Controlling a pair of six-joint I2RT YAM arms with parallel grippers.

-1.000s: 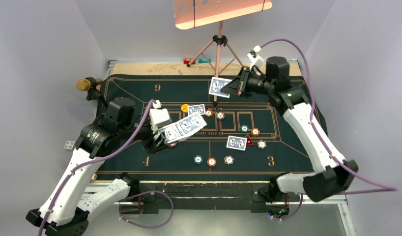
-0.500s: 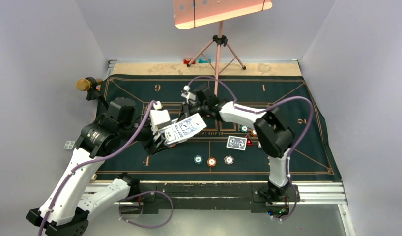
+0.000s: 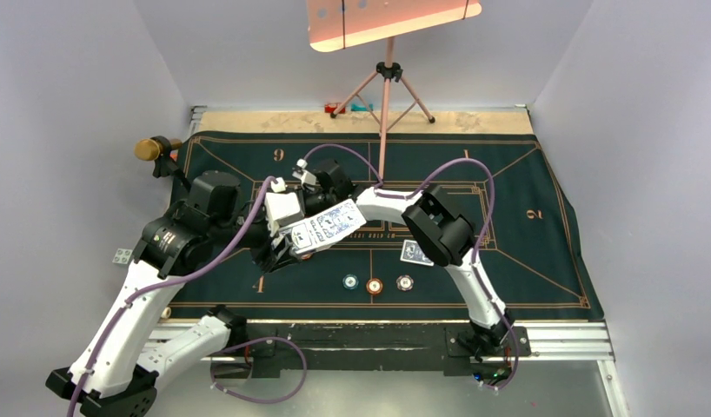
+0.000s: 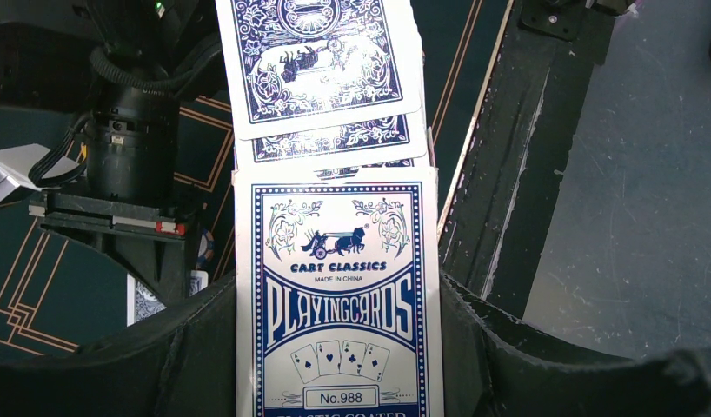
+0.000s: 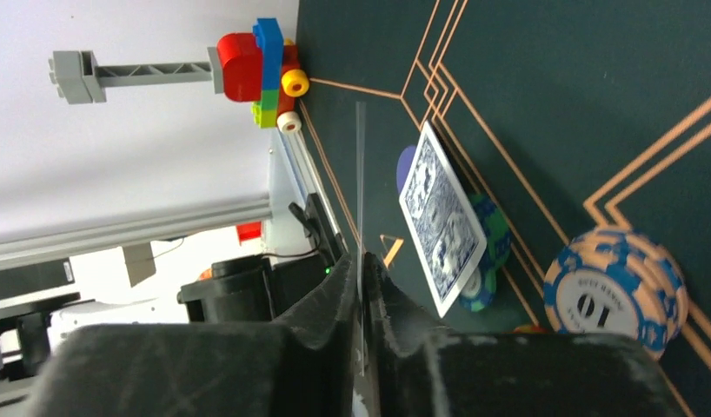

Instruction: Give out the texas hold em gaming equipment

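Observation:
My left gripper (image 3: 293, 245) is shut on a blue and white playing-card box (image 4: 336, 304), with blue-backed cards (image 4: 322, 61) fanned out of its top. My right gripper (image 5: 362, 261) is shut on one card seen edge-on (image 5: 361, 174). In the top view the right gripper (image 3: 322, 187) is stretched across to the left, just behind the left gripper's cards (image 3: 328, 221). In the right wrist view another card (image 5: 441, 217) leans on a teal chip (image 5: 494, 233) beside an orange and blue chip (image 5: 614, 291). Three chips (image 3: 374, 285) lie in a row near the front.
The green felt mat (image 3: 526, 174) covers the table. One card (image 3: 413, 253) lies half under the right arm. A tripod stand (image 3: 387, 78) is at the back centre, a brass-capped object (image 3: 150, 149) at the back left. A toy-brick structure (image 5: 256, 65) stands off the mat edge.
My right arm has swung from the far right across to the left, carrying its card to just behind the left gripper's cards. The left arm has held still.

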